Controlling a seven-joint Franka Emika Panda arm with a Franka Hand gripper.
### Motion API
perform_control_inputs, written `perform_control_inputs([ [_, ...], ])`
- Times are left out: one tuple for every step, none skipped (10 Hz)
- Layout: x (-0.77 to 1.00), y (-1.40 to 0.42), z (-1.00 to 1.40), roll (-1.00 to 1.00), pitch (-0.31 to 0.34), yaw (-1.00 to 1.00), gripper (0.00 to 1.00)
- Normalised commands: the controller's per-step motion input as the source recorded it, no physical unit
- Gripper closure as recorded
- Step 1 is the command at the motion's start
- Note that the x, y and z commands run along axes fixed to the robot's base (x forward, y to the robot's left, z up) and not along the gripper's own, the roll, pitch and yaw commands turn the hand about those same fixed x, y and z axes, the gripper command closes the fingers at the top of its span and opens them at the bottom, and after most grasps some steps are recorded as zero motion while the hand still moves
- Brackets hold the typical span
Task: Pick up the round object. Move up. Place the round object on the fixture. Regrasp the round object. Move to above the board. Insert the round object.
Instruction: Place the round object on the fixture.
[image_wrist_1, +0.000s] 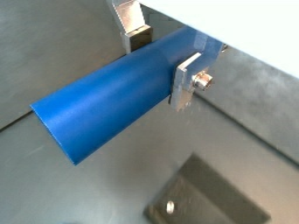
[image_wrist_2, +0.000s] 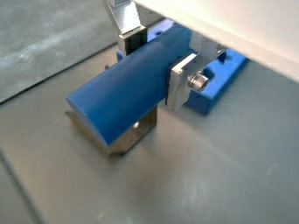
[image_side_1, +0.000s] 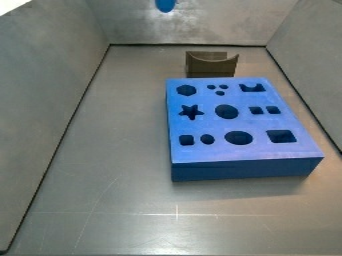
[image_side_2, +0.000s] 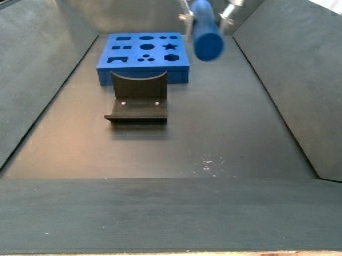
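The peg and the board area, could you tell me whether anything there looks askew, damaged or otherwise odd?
Nothing stands out. The hand is shut on the blue peg, holding it level, well above the floor. The fixture stands upright with its notch empty, and the board lies flat, its holes unfilled.

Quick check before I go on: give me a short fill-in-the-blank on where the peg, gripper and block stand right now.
1. The gripper is shut on the ____.
2. The blue peg hangs in the air, ____ the floor.
3. The notch of the dark block is ____.
4. The holes of the blue board hold ____ peg.

Missing words: peg; above; empty; no
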Motion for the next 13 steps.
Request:
perform_control_inputs([
  [1.00,-0.28,0.03,-1.00,0.067,0.01,1.00],
  [1.00,-0.25,0.02,-1.00,0.075,0.01,1.00],
  [1.00,-0.20,0.02,-1.00,0.083,0.00,1.00],
  [1.00,-0.15,0.01,-1.00,0.091,-0.02,1.00],
  [1.00,-0.12,0.00,-1.00,0.095,-0.03,1.00],
  [1.00,-0.09,0.00,-1.00,0.099,-0.04,1.00],
  [1.00,-0.04,-0.01,-1.00,0.108,-0.06,1.00],
  [1.00,-0.02,-0.01,-1.00,0.111,-0.07,1.00],
  [1.00,0.00,-0.01,-1.00,0.112,-0.08,1.00],
  [0.90,0.02,-0.02,-1.00,0.116,-0.11,1.00],
  [0.81,0.03,-0.02,-0.93,0.111,-0.12,1.00],
  [0.69,0.04,-0.02,-0.72,0.085,-0.13,1.00],
  [0.60,0.05,-0.02,-0.57,0.067,-0.13,1.00],
])
